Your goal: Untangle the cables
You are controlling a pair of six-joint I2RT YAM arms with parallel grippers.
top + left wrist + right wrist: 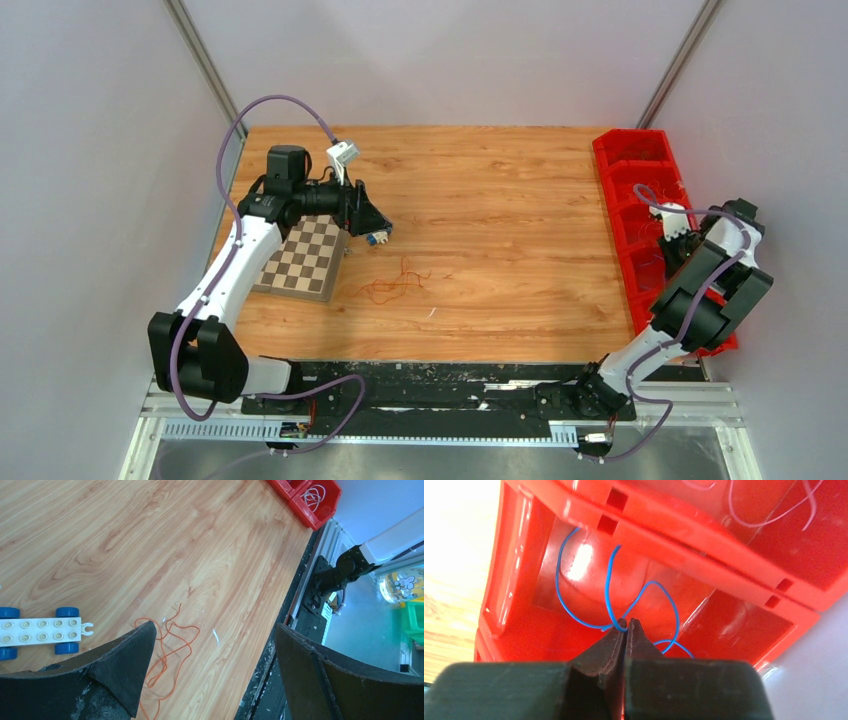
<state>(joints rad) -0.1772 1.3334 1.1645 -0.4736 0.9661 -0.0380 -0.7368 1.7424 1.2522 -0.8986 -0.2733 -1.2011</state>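
Wood surface carries red bins along its right edge. Right fingers are pressed together on a blue cable inside one bin. Left fingers stand wide apart over loose orange cables left of centre. Step judged: gripping a single strand. Next move calls for a slow lift, watching for snags.

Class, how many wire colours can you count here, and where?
3. Orange-red wire loose on the table; blue wire in a red bin compartment, pinched by the right gripper; whitish wire in the neighbouring compartment. Others may be hidden.
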